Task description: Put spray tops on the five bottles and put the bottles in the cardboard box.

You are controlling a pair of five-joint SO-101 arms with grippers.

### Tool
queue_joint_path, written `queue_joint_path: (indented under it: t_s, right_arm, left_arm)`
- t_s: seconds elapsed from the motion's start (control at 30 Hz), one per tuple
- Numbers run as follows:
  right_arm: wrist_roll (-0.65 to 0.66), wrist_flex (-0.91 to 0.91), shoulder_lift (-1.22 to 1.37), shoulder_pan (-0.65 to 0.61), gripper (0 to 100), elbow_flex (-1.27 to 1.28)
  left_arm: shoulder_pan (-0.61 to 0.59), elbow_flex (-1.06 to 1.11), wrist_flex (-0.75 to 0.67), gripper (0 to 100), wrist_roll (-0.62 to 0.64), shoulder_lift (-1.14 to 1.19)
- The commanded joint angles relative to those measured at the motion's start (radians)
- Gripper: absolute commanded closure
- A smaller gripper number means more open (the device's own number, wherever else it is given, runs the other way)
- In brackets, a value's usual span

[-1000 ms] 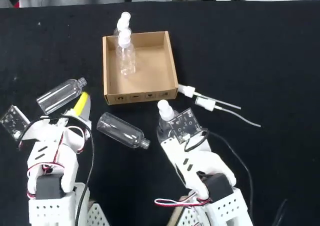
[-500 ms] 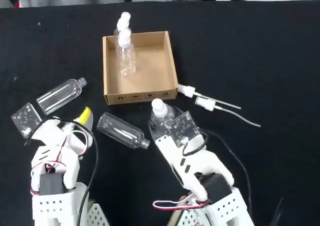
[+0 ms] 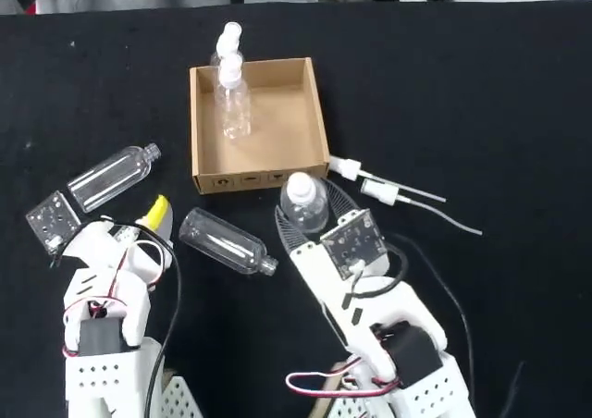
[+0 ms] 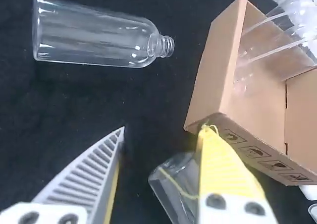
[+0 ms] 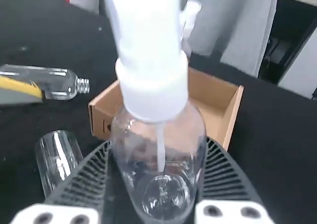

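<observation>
My right gripper (image 3: 305,222) (image 5: 158,157) is shut on a clear bottle with a white spray top (image 3: 303,199) (image 5: 156,115), held upright just in front of the cardboard box (image 3: 260,156) (image 5: 218,102). Two capped bottles (image 3: 231,99) stand at the box's far left corner. One bare bottle (image 3: 113,176) (image 4: 96,33) lies left of the box. Another bare bottle (image 3: 227,241) (image 5: 57,157) lies between the arms. My left gripper (image 3: 148,222) (image 4: 162,135) is open near that second bottle, holding nothing. Two loose spray tops (image 3: 347,167) (image 3: 379,191) lie right of the box.
Black cloth (image 3: 490,94) covers the table, with free room at the right and far side. The spray tops' thin tubes (image 3: 453,218) trail out to the right.
My right gripper has carried the capped bottle a little toward the box's front wall. The left arm moved down a little.
</observation>
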Motion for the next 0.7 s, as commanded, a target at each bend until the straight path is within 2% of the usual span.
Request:
queue_joint_path:
  t_s: [0.0, 0.3, 0.47, 0.67]
  right_arm:
    - [-0.002, -0.029, -0.016, -0.025, 87.7, -0.142]
    - [-0.009, -0.049, 0.341, -0.026, 87.7, -0.369]
    - [-0.083, -0.189, 0.476, -0.026, 87.7, -0.410]
    - [-0.086, -0.327, 0.625, -0.026, 87.7, -0.415]
  left_arm:
    - [-0.010, -0.007, -0.021, 79, -0.005, -0.009]
    - [-0.010, -0.007, -0.021, 79, -0.003, -0.009]
    - [-0.012, -0.007, -0.021, 79, -0.003, -0.009]
    - [-0.012, -0.007, -0.021, 79, -0.003, -0.009]
